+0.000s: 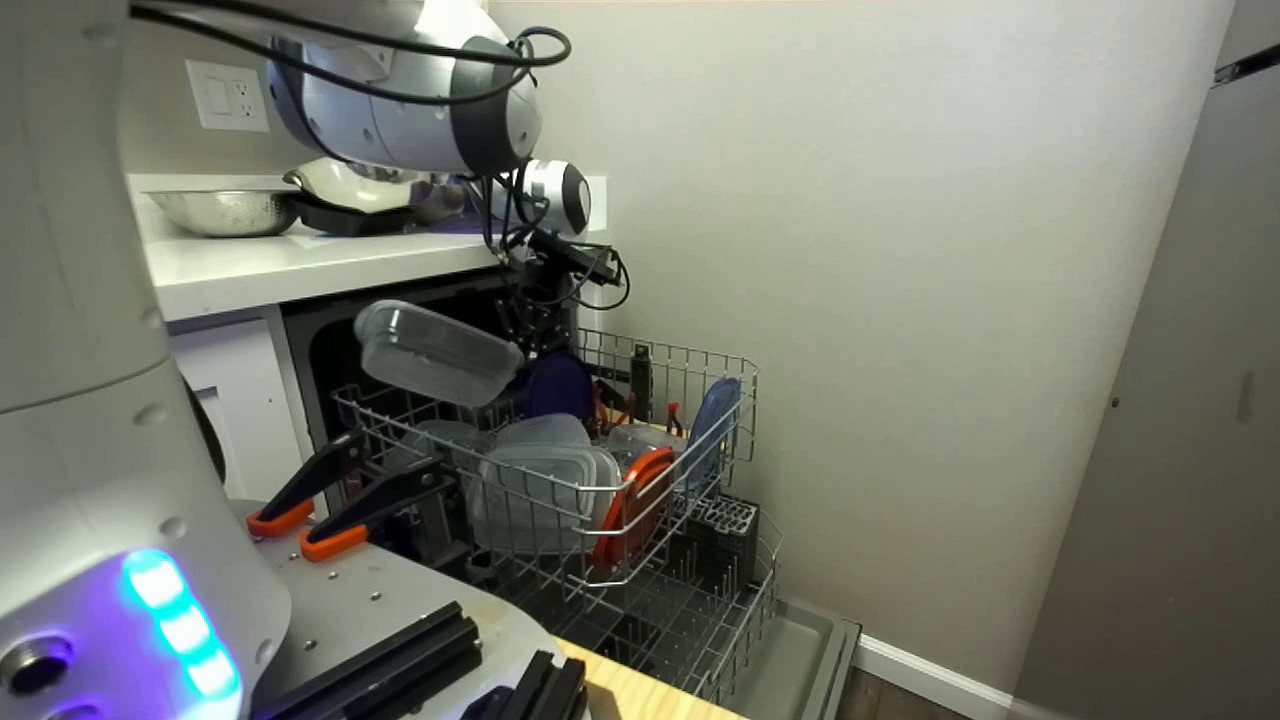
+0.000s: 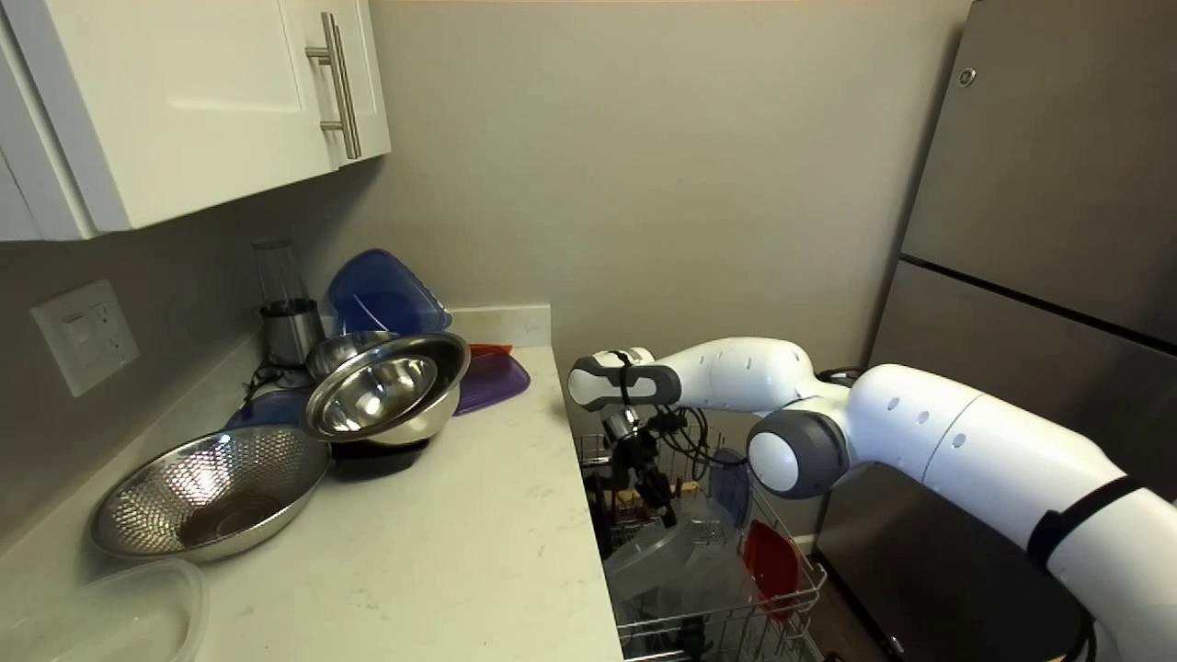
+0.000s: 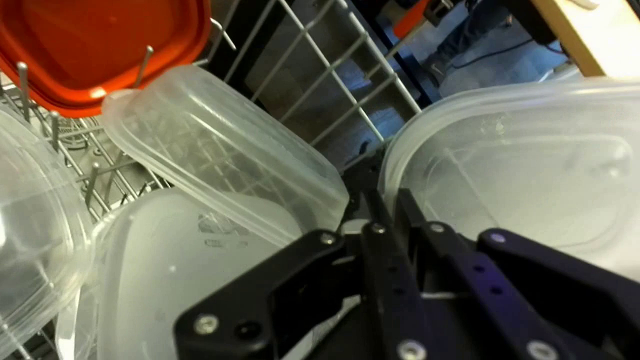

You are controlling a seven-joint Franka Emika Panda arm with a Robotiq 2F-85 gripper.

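Note:
My gripper (image 3: 392,205) is shut on the rim of a clear plastic container (image 3: 530,170) in the wrist view. In an exterior view the held container (image 1: 440,352) hangs tilted above the upper dishwasher rack, beside the gripper (image 1: 543,338). In an exterior view the gripper (image 2: 664,510) points down over the rack and the container (image 2: 648,556) is below it. A further clear container (image 3: 235,145) leans in the rack close to the fingers. A frosted container (image 3: 200,275) and a rounded clear one (image 3: 35,225) stand beside it. A red lid (image 3: 105,45) is behind them.
The wire upper rack (image 1: 620,490) is pulled out under the white counter (image 1: 330,262). A blue lid (image 1: 715,425) and a dark purple item (image 1: 560,385) stand in it. A colander (image 2: 216,496) and steel bowls (image 2: 386,391) sit on the counter. A fridge (image 2: 1039,230) stands beyond the arm.

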